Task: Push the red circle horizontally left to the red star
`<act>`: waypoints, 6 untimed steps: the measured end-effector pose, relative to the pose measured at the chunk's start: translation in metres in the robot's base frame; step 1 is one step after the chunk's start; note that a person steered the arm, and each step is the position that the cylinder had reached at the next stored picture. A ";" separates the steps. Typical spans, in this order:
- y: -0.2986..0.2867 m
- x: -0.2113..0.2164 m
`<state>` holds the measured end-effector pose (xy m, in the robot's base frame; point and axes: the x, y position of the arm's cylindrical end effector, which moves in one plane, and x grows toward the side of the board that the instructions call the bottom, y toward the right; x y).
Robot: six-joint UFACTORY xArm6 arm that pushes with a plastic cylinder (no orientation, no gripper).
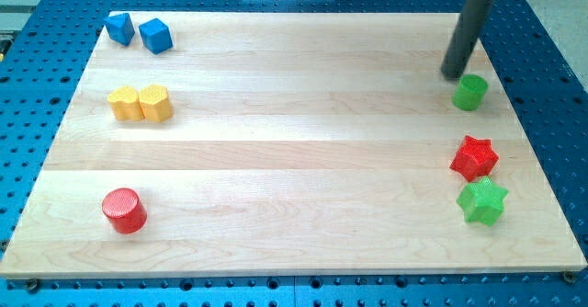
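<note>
The red circle stands near the view's bottom left of the wooden board. The red star lies far across at the view's right, just above a green star. My tip is at the view's upper right, close beside the left of a green circle. It is far from the red circle and above the red star.
Two blue blocks lie at the view's top left. Two yellow blocks touch each other below them. A blue perforated base surrounds the board.
</note>
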<state>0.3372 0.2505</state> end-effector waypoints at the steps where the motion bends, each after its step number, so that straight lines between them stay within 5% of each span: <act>1: -0.012 0.052; 2: -0.039 0.073; 3: -0.124 0.061; 4: -0.269 0.132; 5: -0.289 0.253; 6: -0.414 0.274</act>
